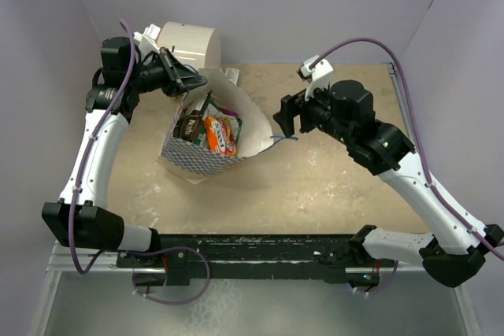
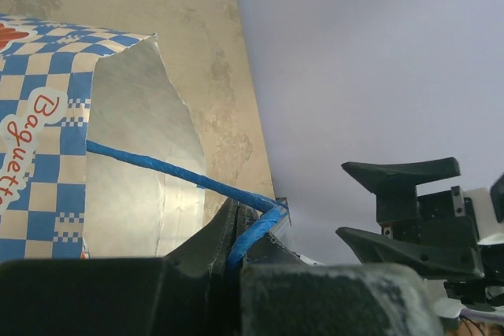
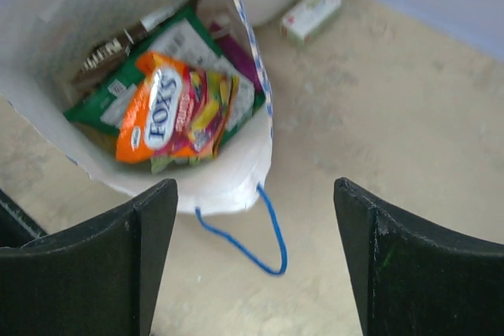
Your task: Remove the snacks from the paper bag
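Blue-and-white checkered paper bag (image 1: 198,160) is sitting on the beige speckled tabletop (image 1: 331,186), left of centre, between the two arms. Mouth is gaping upward, showing a pale cream lining. Red lettering is running down the checkered outside.

The snacks are all lying inside the bag:
- glossy orange packet marked FOX'S (image 3: 167,112), uppermost, fruit pictures on it
- flat green packet (image 3: 110,98) lying under the orange one
- purple packet (image 3: 241,59), only an edge showing by the bag wall
- dark brown packet (image 3: 101,57) tucked toward the left wall

Right gripper (image 1: 283,120) is hovering just beside the bag's right rim, fingers spread wide, gripping nothing. The loose thin blue cord handle (image 3: 246,246) is drooping in a loop below the gap. Whether it is touching a finger, I cannot tell.

Left gripper (image 2: 239,232) is clamping the opposite blue cord handle (image 2: 157,165) at the bag's far left corner. That cord is stretching taut from the lining to the pinch.

Farther back, a small white-and-red box (image 3: 313,13) is lying on the table behind the bag. A big cream cylinder (image 1: 189,43) is standing at the far edge.
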Action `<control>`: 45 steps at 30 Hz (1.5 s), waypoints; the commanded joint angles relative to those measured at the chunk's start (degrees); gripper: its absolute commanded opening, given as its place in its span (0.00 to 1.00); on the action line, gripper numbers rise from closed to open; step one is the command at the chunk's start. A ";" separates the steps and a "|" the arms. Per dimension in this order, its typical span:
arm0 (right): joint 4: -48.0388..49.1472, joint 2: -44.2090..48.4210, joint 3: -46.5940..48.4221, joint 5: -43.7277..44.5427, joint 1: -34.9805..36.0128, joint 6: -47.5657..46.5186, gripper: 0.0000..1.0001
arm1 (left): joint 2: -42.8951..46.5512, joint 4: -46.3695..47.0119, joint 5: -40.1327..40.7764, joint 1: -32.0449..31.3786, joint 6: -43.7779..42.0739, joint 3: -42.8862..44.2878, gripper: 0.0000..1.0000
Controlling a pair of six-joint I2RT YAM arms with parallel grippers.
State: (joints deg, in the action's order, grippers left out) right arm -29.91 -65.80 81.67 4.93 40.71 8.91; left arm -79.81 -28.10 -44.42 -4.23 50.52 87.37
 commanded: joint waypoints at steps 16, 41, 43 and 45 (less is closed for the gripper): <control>34.78 -19.50 -2.84 -36.22 1.46 -65.67 0.82 | 2.08 -2.83 -4.58 -0.34 1.82 5.09 0.00; 33.70 -35.90 7.46 -39.89 3.16 -80.55 0.55 | -0.70 -3.10 -7.58 -0.34 1.20 6.05 0.00; 33.37 -36.67 7.98 -40.90 3.54 -80.64 0.52 | -0.86 -3.04 -7.58 -0.34 1.29 6.21 0.00; 33.51 -37.25 8.15 -40.57 3.98 -80.83 0.52 | -1.07 -2.88 -7.71 -0.34 1.36 6.50 0.00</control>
State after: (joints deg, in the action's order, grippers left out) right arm 2.46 -102.83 86.74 -33.06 43.64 -70.28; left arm -81.28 -33.39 -49.30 -4.23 51.86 90.17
